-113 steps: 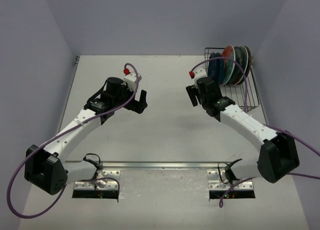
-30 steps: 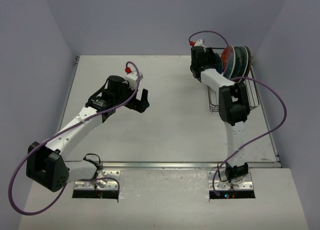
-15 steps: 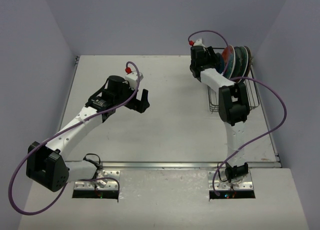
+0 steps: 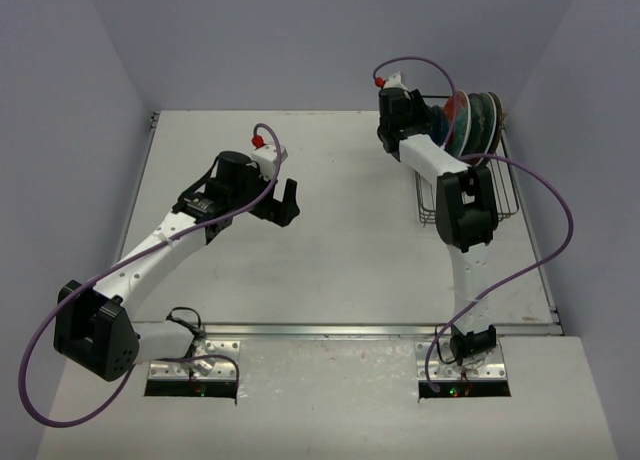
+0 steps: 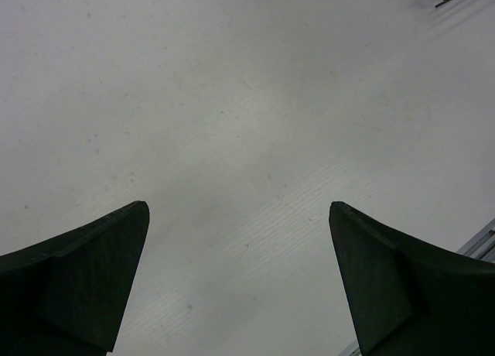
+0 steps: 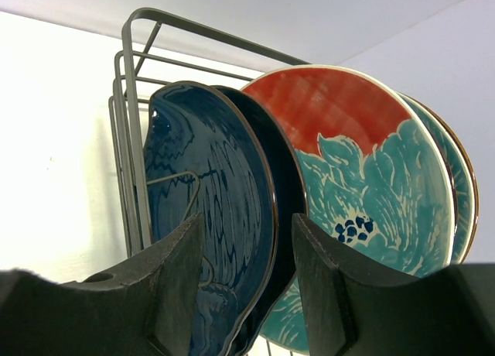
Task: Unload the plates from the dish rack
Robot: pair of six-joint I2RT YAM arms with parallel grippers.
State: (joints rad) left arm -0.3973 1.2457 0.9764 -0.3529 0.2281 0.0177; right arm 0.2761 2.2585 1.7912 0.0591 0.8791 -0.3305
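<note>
On white table (image 4: 340, 270), dish rack (image 4: 503, 198), walls (image 4: 300, 40) seemingly lavender

Open bench (image 4: 340, 270) spreads across the left and middle. The left gripper (image 4: 283, 204) hangs over it with nothing between its wide-apart jaws. The tight spot is the far right corner. There the dish rack (image 4: 503, 195) sits close to the right wall, with its plates (image 4: 478, 115) on edge and packed together at its far end.

In the right wrist view the right gripper (image 6: 247, 232) straddles the front dark blue plate (image 6: 209, 201), jaws apart. Tall wire loops (image 6: 128, 139) crowd its left side, and a second dark blue plate (image 6: 285, 186) presses close on its right. The right arm (image 4: 460, 205) lies over the rack's near part.
</note>
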